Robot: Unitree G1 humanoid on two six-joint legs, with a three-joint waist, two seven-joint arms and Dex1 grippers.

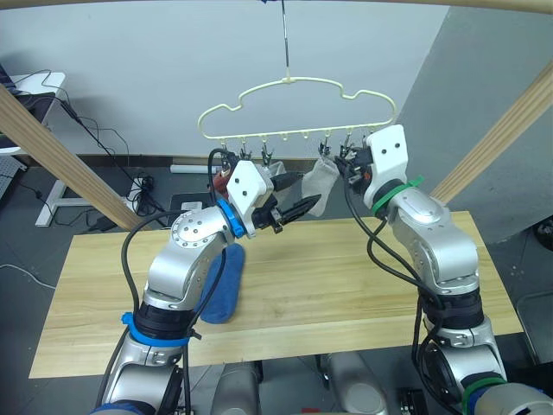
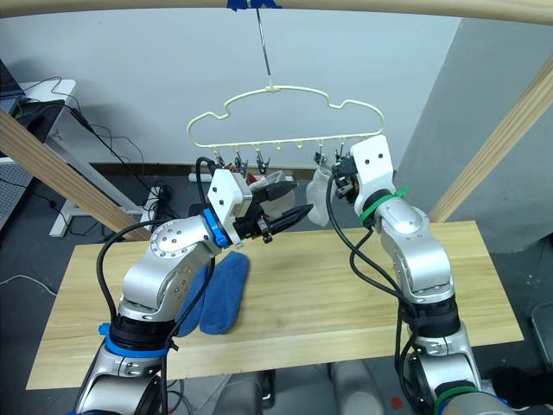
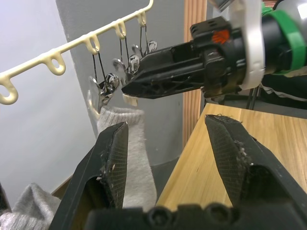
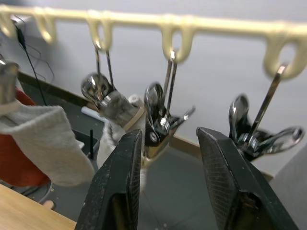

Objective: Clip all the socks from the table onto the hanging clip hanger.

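Up top, hanger: the thin pale yellow wire clip hanger (image 1: pixel 298 108) hangs by its metal hook from a round wooden pole; small metal clips (image 4: pixel 160 115) dangle along its bottom bar.
Hung socks: a light grey sock (image 1: pixel 318 181) hangs from a clip towards the right end; a rust red sock (image 2: pixel 257 181) shows behind the left arm's wrist, its clip hidden.
Bench: the long light wooden plank bench (image 1: pixel 346 277) carries two blue fabric socks (image 2: pixel 220 290), side by side on its left half.
Left jaws (image 1: pixel 298 201): apart, empty, raised over the bench just beside the grey sock.
Right jaws (image 4: pixel 168 158): apart, empty, just below one metal clip beside the grey sock.
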